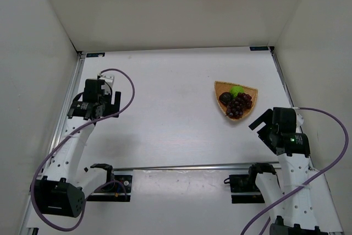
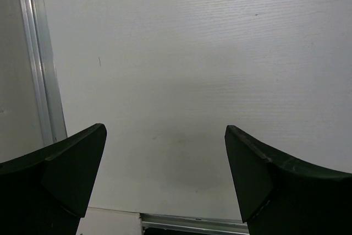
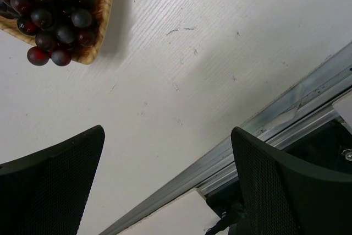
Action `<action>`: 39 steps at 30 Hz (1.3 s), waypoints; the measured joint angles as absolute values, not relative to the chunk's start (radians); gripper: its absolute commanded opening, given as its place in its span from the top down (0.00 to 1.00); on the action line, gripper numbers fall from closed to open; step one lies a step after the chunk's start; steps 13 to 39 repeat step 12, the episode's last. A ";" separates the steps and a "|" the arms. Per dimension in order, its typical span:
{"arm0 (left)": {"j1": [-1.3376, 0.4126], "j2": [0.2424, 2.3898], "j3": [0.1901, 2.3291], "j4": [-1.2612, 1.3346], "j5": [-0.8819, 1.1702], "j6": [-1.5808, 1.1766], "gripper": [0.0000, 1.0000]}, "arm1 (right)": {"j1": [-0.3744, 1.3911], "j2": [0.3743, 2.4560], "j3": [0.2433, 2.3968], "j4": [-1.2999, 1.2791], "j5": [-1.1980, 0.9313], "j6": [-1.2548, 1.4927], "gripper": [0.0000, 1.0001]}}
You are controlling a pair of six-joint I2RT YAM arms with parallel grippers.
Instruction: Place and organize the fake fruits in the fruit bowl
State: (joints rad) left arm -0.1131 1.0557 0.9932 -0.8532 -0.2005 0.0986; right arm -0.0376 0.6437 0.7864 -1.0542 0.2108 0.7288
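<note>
**Black left gripper [image 2: 165, 136] and right gripper [image 3: 168, 138] both spread wide, nothing between them**

In the left wrist view, the two dark fingers [image 2: 66, 169] rise from the bottom corners of the frame with a broad gap between them. The bare white table [image 2: 192, 53] shows in that gap, with a silver rail across the bottom. A silver aluminium rail [image 2: 38, 64] runs up the left edge of that frame. In the top view this arm sits at the middle left, and a purple cable [image 1: 130, 89] loops over its wrist.

The right gripper's mesh-textured black fingers [image 3: 55, 180] stand just as far apart over scuffed white table. Another silver rail [image 3: 286, 108] crosses the lower right of that frame. In the upper left corner of the right wrist view is one corner of the shallow woven tan-orange basket [image 3: 105, 4], with the dark red-purple grape bunch [image 3: 52, 15] lying in it. Two grapes at the end of the bunch hang out past the rim; whether they touch the table cannot be told.

In the top view the basket lies right of centre, and the right gripper is near it, below and to the right, not touching it. All three fruits are inside. The bright green round fruit [image 1: 236, 90] sits toward the upper rim. The small near-black round fruit [image 1: 225, 98] is at the left, against the grapes, which fill the lower right part of the basket.
</note>
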 measured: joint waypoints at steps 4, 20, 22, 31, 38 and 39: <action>-0.113 1.018 0.985 -0.857 -0.211 0.085 0.00 | -0.038 0.620 0.775 -1.056 0.210 0.731 0.00; -0.104 0.969 0.966 -0.876 -0.237 0.078 0.00 | -0.038 0.603 0.769 -1.073 0.206 0.731 0.00; -0.104 0.969 0.966 -0.876 -0.237 0.078 0.00 | -0.038 0.603 0.769 -1.073 0.206 0.731 0.00; -0.104 0.969 0.966 -0.876 -0.237 0.078 0.00 | -0.038 0.603 0.769 -1.073 0.206 0.731 0.00; -0.104 0.969 0.966 -0.876 -0.237 0.078 0.00 | -0.038 0.603 0.769 -1.073 0.206 0.731 0.00; -0.104 0.969 0.966 -0.876 -0.237 0.078 0.00 | -0.038 0.603 0.769 -1.073 0.206 0.731 0.00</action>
